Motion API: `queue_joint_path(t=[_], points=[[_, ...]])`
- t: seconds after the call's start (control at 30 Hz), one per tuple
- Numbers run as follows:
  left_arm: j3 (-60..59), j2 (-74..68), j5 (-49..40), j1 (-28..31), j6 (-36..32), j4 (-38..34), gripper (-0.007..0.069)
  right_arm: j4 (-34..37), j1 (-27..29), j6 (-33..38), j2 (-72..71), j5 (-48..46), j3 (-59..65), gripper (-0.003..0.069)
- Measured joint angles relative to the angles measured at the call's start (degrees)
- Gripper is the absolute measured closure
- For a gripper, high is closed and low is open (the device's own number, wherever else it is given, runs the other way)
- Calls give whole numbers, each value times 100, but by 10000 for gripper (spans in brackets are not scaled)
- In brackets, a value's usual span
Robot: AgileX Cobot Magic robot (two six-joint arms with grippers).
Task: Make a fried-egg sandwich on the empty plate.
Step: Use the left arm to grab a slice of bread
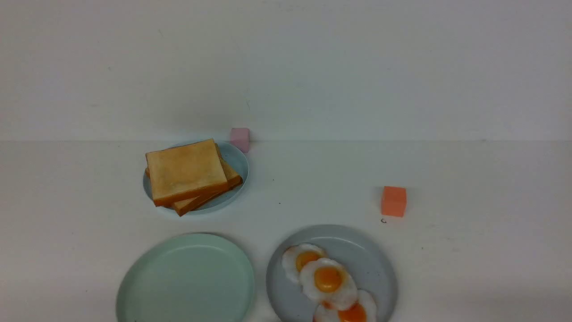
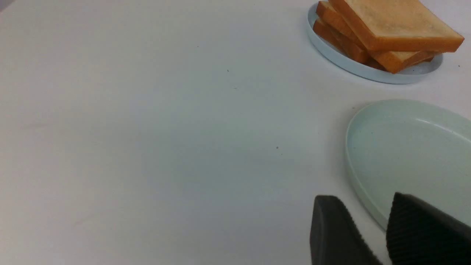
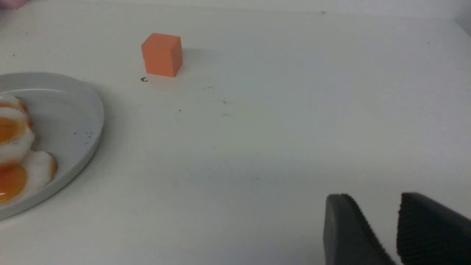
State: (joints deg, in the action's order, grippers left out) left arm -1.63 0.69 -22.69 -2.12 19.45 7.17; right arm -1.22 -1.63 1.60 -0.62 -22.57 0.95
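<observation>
The fried-egg sandwich was not begun, as far as I could judge. The mint-green plate (image 1: pixel 185 279) where it had to be built lay bare at the near edge of the table (image 1: pixel 469 179), left of centre, with no bread or egg on it.

The toast (image 1: pixel 185 176) sat stacked and skewed on the small light-blue plate (image 1: pixel 237 163) just behind the mint-green one; I could not count the slices for certain. Three fried eggs (image 1: pixel 328 279) overlapped in a row on the grey-blue plate (image 1: pixel 375 264), which lay just beside the mint-green plate on its right, apart from it.

So every step remained, by my reckoning: a slice onto the mint-green plate, an egg onto that slice, and a second slice on top.

In its wrist view the left tool (image 2: pixel 362 200) had its fingers parted with nothing between them, near the mint-green plate's rim. In the other wrist view the right tool (image 3: pixel 373 197) was likewise parted and held nothing, over bare table well apart from the eggs. Neither tool showed in the front view.

An orange cube (image 1: pixel 393 201) stood behind and right of the grey-blue plate. A pink cube (image 1: pixel 240 138) stood just behind the toast plate. I judged neither to be part of the job.
</observation>
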Motion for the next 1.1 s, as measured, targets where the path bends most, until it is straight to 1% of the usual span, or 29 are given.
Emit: queue_joint_path(t=[0.67,1.1], points=[[0,0,0,0,0,0,386,11,0,0,0,0,0,418],[0,0,15,0,0,58,386,-128,-63,0,-4,113,6,418]])
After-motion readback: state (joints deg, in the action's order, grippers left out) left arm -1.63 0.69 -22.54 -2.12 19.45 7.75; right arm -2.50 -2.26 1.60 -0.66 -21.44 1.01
